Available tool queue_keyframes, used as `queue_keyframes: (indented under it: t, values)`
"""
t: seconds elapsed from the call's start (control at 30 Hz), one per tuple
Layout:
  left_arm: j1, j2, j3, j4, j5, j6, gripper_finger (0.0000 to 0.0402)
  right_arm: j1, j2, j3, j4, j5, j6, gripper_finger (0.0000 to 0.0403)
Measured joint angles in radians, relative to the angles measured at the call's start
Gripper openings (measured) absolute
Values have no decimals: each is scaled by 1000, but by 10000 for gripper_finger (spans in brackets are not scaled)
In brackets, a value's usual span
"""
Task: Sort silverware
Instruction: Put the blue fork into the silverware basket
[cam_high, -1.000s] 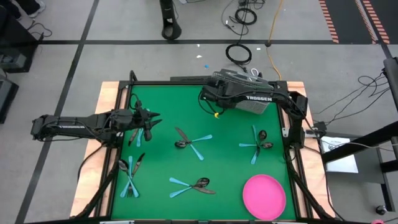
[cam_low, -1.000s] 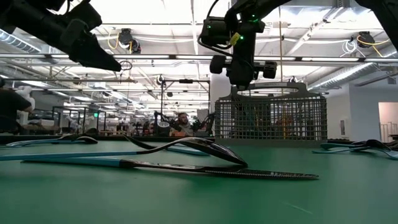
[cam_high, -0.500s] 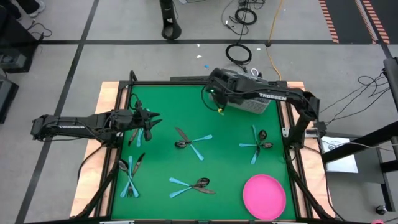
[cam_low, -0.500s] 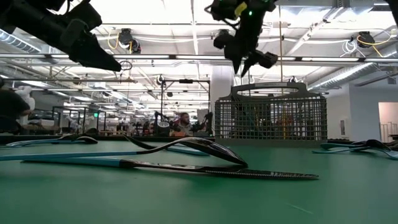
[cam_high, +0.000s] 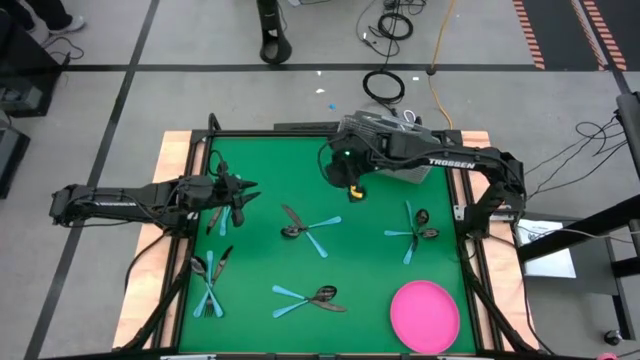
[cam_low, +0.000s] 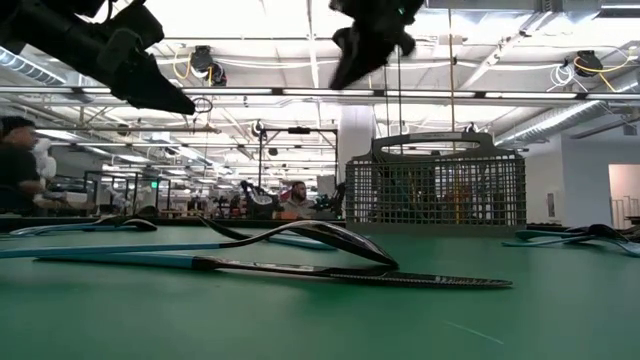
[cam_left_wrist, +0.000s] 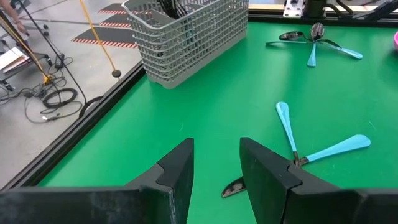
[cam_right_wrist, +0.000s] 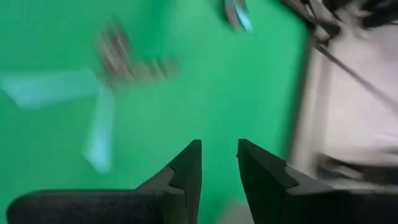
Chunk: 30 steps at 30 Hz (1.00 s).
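Blue-handled silverware lies flat on the green mat in several small heaps: one at the middle (cam_high: 310, 228), one at the right (cam_high: 413, 232), one near the front (cam_high: 310, 296), and two at the left (cam_high: 210, 280). The grey mesh caddy (cam_high: 400, 160) stands at the far edge, partly under my right arm. My right gripper (cam_high: 353, 190) hangs open, high over the mat just left of the caddy, with nothing between its fingers (cam_right_wrist: 186, 165). At the left, above a heap, my left gripper (cam_high: 248, 188) waits open and empty (cam_left_wrist: 216, 149).
A pink round plate (cam_high: 425, 315) sits at the near right corner. A black frame (cam_high: 200, 200) runs round the mat. The caddy's handle (cam_low: 435, 140) rises above its walls. People show in the room behind the table.
My right gripper has risen from just above the caddy and gone toward the table's near edge and a little left, rolling its wrist as it went. Its fingers keep the same gap.
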Motion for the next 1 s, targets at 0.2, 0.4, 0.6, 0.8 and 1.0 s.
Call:
queue_keyframes:
  t: [0.2, 0.4, 0.6, 0.8, 1.0]
  values:
    - [0, 0, 0, 19, 30, -2, 132, 26, 36, 0, 177, -310, 244, 93]
    - [0, 0, 0, 38, 75, -19, 132, 65, 123, 0, 275, -495, 312, 93]
    - [0, 0, 0, 38, 76, -26, 132, 114, 228, 0, 401, -563, 299, 93]
    - [0, 0, 0, 31, 76, -40, 132, 146, 306, 0, 507, -567, 290, 93]
    - [1, 0, 0, -83, 42, -238, 132, 142, 311, -12, 501, -568, 267, 93]
